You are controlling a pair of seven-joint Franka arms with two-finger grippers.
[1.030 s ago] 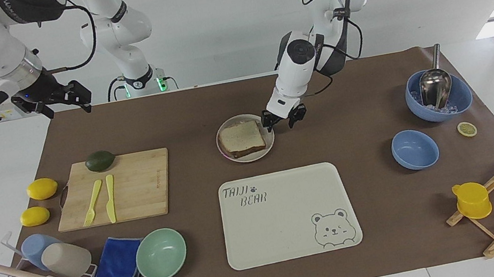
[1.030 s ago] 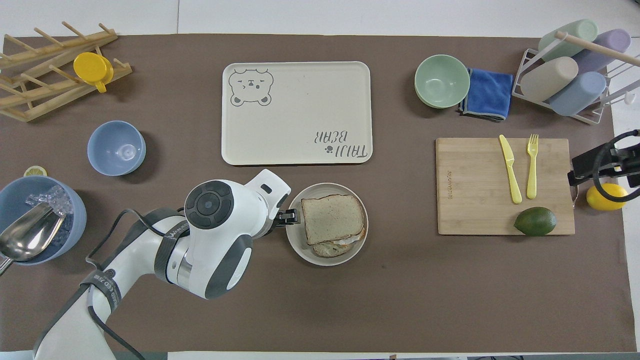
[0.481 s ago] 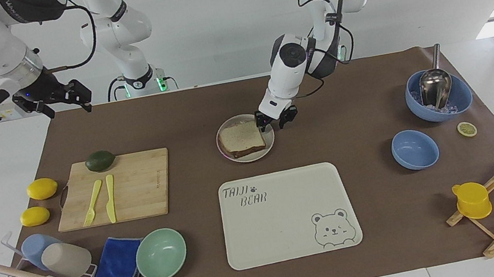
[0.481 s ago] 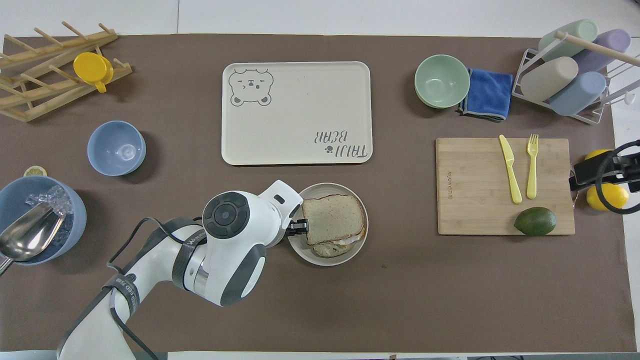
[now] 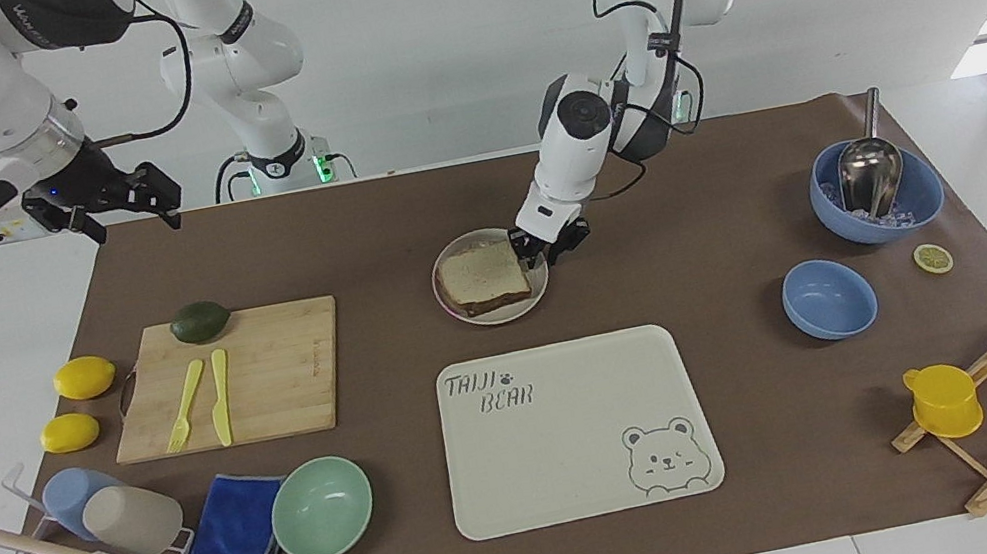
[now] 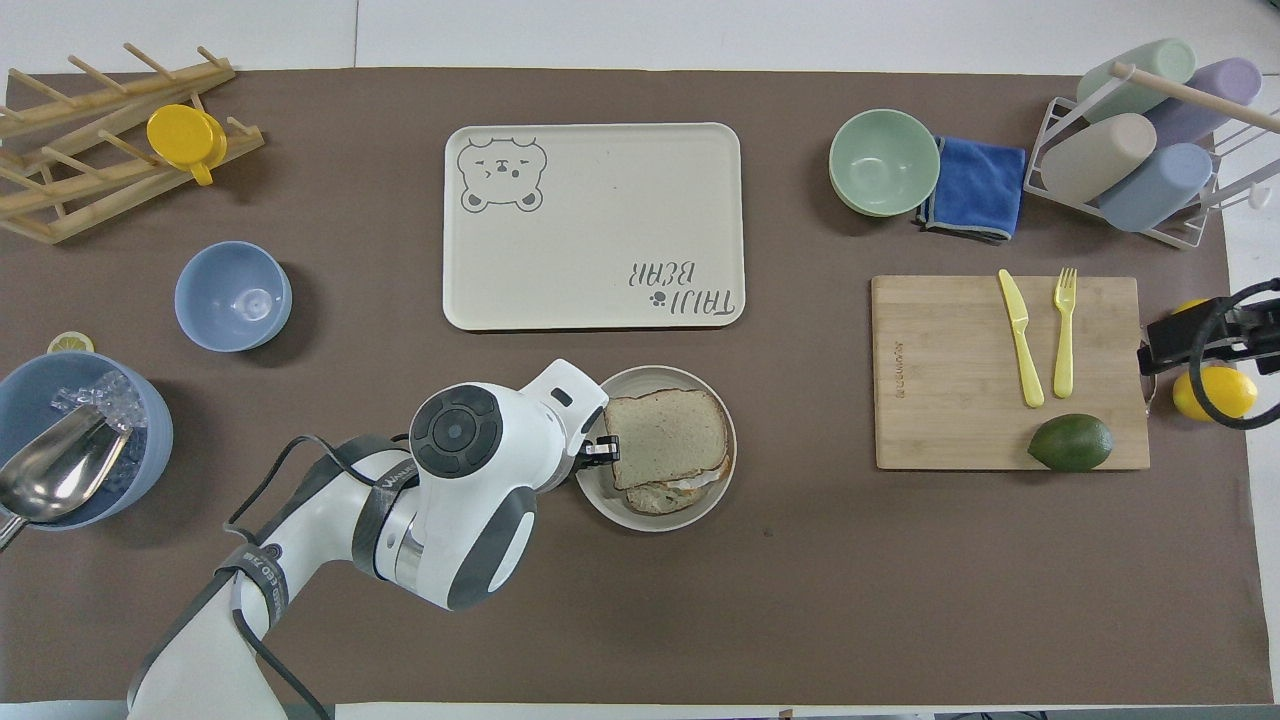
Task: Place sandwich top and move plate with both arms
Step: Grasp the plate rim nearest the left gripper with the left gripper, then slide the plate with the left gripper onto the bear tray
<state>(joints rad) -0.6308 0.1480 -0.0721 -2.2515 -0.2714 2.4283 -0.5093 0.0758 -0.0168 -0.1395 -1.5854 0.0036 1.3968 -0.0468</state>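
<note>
The sandwich top (image 5: 482, 279), a speckled brown bread slice, lies on the stacked sandwich on the round beige plate (image 5: 500, 315); it also shows in the overhead view (image 6: 665, 435), on the plate (image 6: 700, 506). My left gripper (image 5: 542, 248) is low at the plate's rim on the side toward the left arm's end, its fingers open about the rim; in the overhead view (image 6: 601, 452) the wrist hides most of it. My right gripper (image 5: 123, 208) is open and empty, raised over the mat's edge at the right arm's end; it also shows in the overhead view (image 6: 1165, 345).
The bear tray (image 5: 571, 426) lies farther from the robots than the plate. A cutting board (image 5: 232, 376) with avocado, fork and knife, two lemons, a mint-green bowl (image 5: 322, 507), blue cloth and cup rack are toward the right arm's end. Two blue bowls and a wooden rack are toward the left arm's end.
My left gripper has moved in from beside the plate to its rim, toward the bread. My right gripper has shifted slightly. The plate and bread have not moved.
</note>
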